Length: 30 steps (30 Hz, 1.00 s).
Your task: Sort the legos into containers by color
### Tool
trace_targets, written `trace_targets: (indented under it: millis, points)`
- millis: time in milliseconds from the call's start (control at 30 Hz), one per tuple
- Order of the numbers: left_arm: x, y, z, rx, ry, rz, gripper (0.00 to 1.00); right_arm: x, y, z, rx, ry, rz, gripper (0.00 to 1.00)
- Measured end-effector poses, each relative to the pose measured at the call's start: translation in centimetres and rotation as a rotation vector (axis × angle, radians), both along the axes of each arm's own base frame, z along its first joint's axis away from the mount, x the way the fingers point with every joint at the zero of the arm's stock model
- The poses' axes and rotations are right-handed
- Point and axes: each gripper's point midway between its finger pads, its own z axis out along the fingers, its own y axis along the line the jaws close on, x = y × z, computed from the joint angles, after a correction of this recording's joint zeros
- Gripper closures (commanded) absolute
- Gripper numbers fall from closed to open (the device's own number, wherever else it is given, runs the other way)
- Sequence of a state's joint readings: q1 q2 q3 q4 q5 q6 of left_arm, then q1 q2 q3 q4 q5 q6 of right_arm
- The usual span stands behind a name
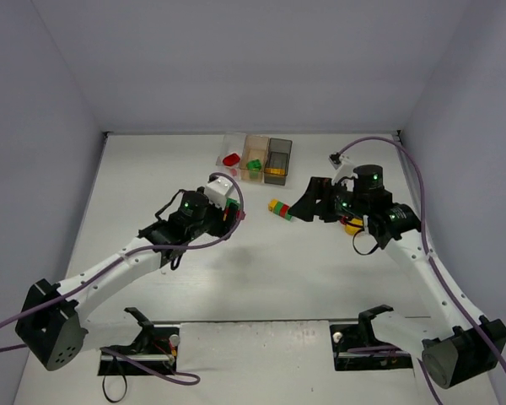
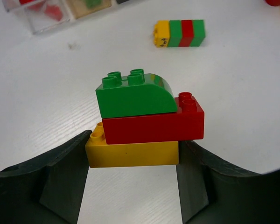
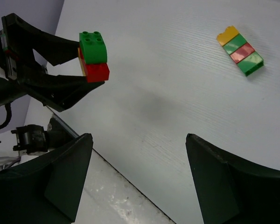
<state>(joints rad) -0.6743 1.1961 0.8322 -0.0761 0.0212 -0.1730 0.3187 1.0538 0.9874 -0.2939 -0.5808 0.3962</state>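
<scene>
Your left gripper [image 2: 133,156] clamps a green-red-yellow stack [image 2: 147,119] by its yellow base. Your right gripper [image 3: 139,158] stands wide, empty, a four-brick row [image 3: 240,50] at two o'clock.

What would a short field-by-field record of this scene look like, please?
Left gripper: shut on a three-brick stack of green, red and yellow, gripped at the yellow end
Right gripper: open, holding nothing
Table: four-brick stack of yellow, green, red and green, lying on its side
Clear box: a red brick inside
Orange box: a green brick inside
Dark box: something yellow inside
Unsorted: both stacks
</scene>
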Motion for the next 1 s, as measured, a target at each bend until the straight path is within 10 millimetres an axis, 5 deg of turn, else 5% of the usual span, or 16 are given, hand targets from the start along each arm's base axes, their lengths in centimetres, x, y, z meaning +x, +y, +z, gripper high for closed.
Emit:
trace_targets:
  millis: [300,367,1000]
  points:
    - [-3.5,-4.1,2.5,0.023,-0.126,-0.316,0.64,0.2,4.0,2.7,0.072,0.006,0.110,0.20]
    - [-4.4,-4.9,2.7,0.040,-0.140,-0.377,0.64,0.2,5.0,2.9,0.082,0.011,0.128,0.26]
    - [-5.4,-7.2,4.2,0.101,-0.247,-0.540,0.64,-0.6,8.2,0.2,0.057,0.111,0.164,0.27]
